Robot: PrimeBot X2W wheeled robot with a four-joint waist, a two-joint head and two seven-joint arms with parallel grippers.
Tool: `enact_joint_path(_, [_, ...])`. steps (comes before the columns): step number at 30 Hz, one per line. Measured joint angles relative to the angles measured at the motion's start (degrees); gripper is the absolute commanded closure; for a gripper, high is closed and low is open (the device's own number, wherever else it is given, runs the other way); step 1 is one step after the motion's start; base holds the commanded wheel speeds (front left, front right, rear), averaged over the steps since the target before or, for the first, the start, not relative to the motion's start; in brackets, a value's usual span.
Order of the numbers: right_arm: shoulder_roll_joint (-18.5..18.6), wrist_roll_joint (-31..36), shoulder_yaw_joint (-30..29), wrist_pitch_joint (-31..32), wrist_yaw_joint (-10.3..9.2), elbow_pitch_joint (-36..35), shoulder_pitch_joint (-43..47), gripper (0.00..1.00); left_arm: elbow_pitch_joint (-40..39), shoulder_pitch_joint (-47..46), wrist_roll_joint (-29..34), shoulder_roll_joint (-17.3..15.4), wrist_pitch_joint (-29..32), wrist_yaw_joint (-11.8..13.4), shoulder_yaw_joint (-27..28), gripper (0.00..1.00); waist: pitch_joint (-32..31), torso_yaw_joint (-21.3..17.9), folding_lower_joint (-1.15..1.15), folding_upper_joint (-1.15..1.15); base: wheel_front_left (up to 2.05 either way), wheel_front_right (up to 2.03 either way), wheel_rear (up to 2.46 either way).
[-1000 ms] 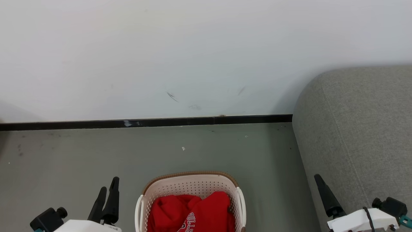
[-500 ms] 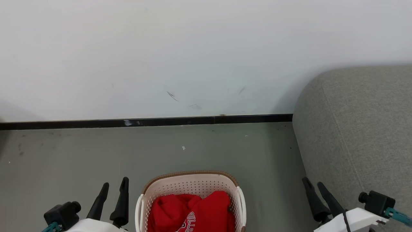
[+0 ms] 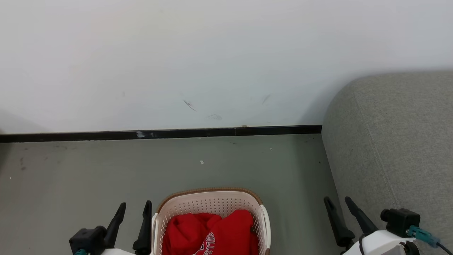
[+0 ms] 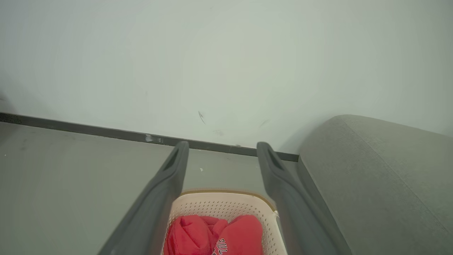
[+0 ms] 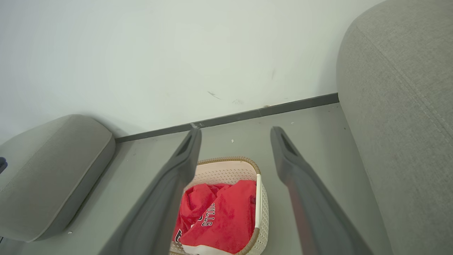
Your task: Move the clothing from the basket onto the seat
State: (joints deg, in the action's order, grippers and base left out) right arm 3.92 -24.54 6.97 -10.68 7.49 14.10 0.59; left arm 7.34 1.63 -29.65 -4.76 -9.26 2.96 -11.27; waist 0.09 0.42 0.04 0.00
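Note:
The cream perforated basket [image 3: 208,193] stands on the floor at the bottom centre, with the red clothing [image 3: 212,233] bunched inside and "BULLS" lettering showing. Just left of the basket my left gripper [image 3: 135,204] is open and holds nothing. My right gripper [image 3: 338,199] is open too, between the basket and the grey seat [image 3: 396,141]. The left wrist view looks past the left gripper [image 4: 222,144] down at the basket [image 4: 219,202], the clothing [image 4: 212,235] and the seat [image 4: 371,170]. In the right wrist view the right gripper [image 5: 236,130] frames the basket [image 5: 226,161] and clothing [image 5: 219,212], with the seat [image 5: 400,106] to their right.
A white wall with a black baseboard [image 3: 159,134] runs behind the grey floor [image 3: 88,170]. A second grey upholstered piece [image 5: 49,170] stands left of the basket in the right wrist view. Open floor lies between the basket and the wall.
Both grippers have drifted inward toward the basket: the left one to the right, the right one to the left, off the seat's front. Both stayed open. Basket and clothing have not moved.

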Motion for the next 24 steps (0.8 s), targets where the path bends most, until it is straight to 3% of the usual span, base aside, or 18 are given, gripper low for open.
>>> enact_joint_path(24, [-1.32, 24.42, 0.26, -3.48, 0.01, -0.91, 0.01, 0.00, -1.12, 0.44, 17.82, 0.10, -5.01, 3.56, -2.40, 0.00, -0.12, 0.02, -0.01, 0.00, 0.00, 0.00, 0.00])
